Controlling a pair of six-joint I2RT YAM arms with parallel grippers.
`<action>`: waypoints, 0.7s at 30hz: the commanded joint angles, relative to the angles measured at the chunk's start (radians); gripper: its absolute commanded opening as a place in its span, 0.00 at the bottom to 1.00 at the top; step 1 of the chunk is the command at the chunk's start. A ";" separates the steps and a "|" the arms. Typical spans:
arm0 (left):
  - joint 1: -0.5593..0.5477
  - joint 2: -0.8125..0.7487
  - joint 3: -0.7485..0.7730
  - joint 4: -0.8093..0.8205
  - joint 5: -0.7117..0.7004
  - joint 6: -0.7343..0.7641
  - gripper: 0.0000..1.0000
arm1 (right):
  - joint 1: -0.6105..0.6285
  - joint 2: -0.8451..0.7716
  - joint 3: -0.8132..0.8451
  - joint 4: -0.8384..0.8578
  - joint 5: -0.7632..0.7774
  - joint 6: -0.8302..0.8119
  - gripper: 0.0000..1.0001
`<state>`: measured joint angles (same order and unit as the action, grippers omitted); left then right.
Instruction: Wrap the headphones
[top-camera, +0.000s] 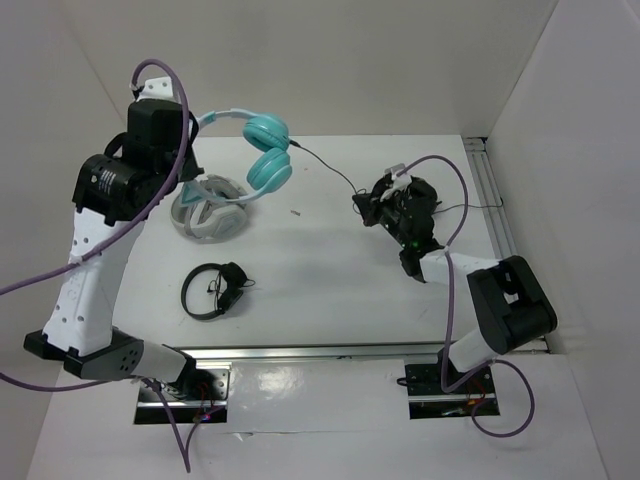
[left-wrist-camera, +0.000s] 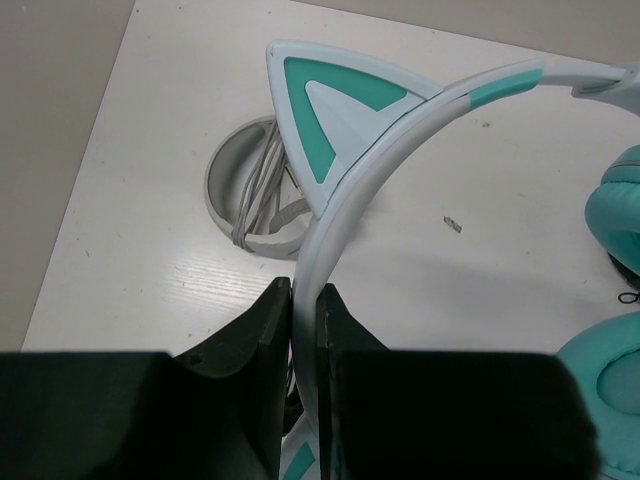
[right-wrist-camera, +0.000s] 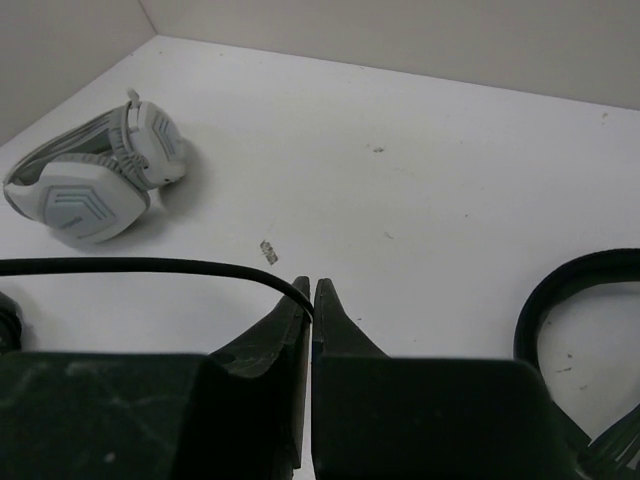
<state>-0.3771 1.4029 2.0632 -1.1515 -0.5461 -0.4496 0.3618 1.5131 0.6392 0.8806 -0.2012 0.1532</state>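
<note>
Closest to your left wrist camera, the left gripper (left-wrist-camera: 303, 292) is clamped on the white headband (left-wrist-camera: 325, 235) of the teal headphones (top-camera: 268, 150), holding them up off the table (top-camera: 330, 280). One teal cat ear (left-wrist-camera: 320, 110) stands just past the fingers, and the teal ear cups hang off to the right. Beneath that ear lies the grey-white headset (left-wrist-camera: 218, 170), so it sits right under what you are holding. Your right gripper (right-wrist-camera: 307, 290) has its fingers pinched together on the thin black cable (right-wrist-camera: 150, 265), which comes in from the left. Seen from above, that cable runs in a line from the teal cups across to the right gripper. Black headphones (top-camera: 215, 288) lie on the near part of the table, nearer your left arm and well apart from the cable. A small dark speck (top-camera: 296, 212) rests farther back, between the headset and the right gripper.
</note>
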 joint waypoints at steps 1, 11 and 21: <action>0.018 0.015 0.015 0.098 -0.025 -0.046 0.00 | 0.017 -0.045 -0.036 0.065 -0.018 0.002 0.00; 0.076 0.179 0.061 0.088 -0.081 -0.196 0.00 | 0.373 -0.300 -0.003 -0.433 0.428 -0.096 0.00; -0.074 0.334 -0.113 0.214 -0.195 0.076 0.00 | 0.689 -0.359 0.234 -0.721 1.048 -0.340 0.00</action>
<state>-0.3904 1.7206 1.9907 -1.0554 -0.7280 -0.4946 1.0496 1.1995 0.8169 0.2264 0.6109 -0.0742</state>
